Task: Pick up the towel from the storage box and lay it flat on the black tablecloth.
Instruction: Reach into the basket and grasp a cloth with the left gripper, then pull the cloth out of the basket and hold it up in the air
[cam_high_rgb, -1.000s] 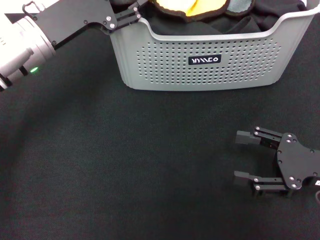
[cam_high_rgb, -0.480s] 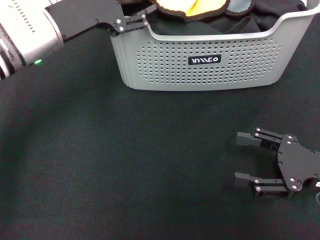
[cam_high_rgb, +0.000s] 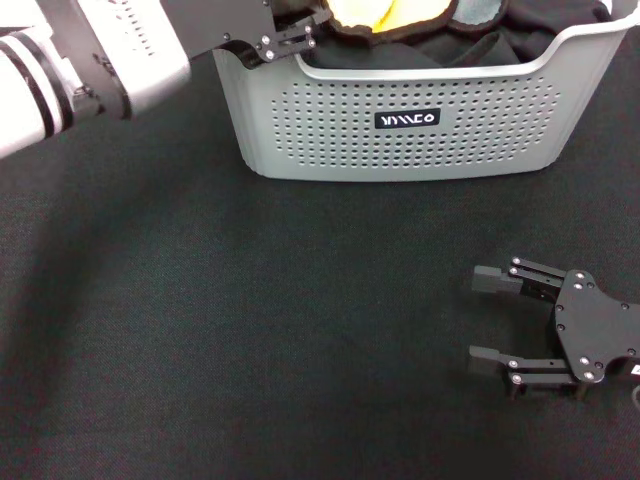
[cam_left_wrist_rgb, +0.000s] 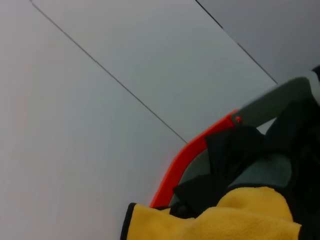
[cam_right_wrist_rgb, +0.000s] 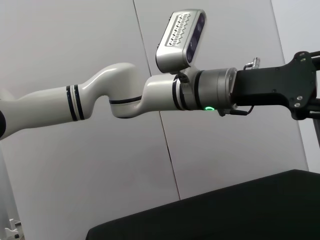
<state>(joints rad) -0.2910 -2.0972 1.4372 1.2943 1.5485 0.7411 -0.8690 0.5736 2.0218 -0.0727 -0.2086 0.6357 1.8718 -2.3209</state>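
The light grey storage box stands at the far edge of the black tablecloth. The towel lies bunched inside it, yellow face up with a black stitched edge; it fills the left wrist view's lower part as a yellow fold. My left gripper reaches over the box's left rim and sits right at the towel's left edge. My right gripper hangs open above the tablecloth at the near right, nothing between its fingers.
Plain black cloths are piled in the box beside and under the towel. A red-orange bar shows behind the box in the left wrist view. The right wrist view shows my left arm above the tablecloth.
My left arm has moved right, carrying its gripper from the box's left corner over the rim to the towel's edge. The right gripper has stayed put.
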